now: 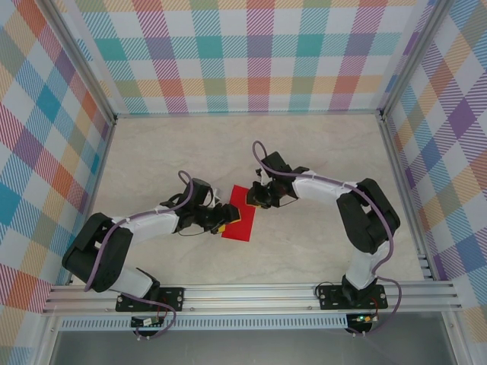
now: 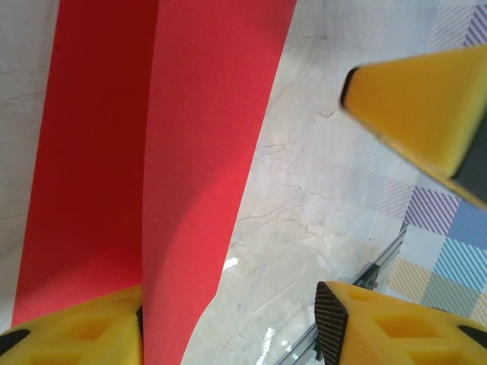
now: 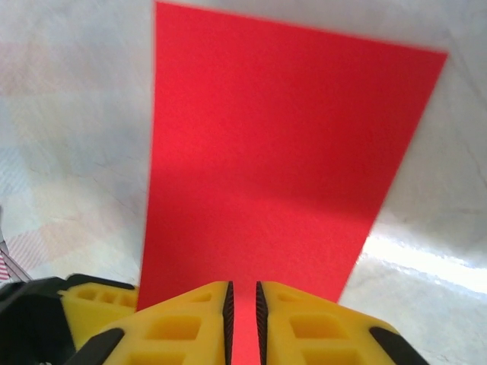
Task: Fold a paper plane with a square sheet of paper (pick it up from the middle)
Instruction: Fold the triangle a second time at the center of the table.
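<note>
Two robot tools meet at a red sheet of paper in the middle of the pale surface.
The left tool sits at the sheet's left edge with its yellow fingers apart, the paper just beside the left one. The sheet shows as a long strip with a lengthwise crease. Its long axis runs from near to far, tilted a little right at the far end. The right tool is at its far right edge, fingers pinched together on the paper.
</note>
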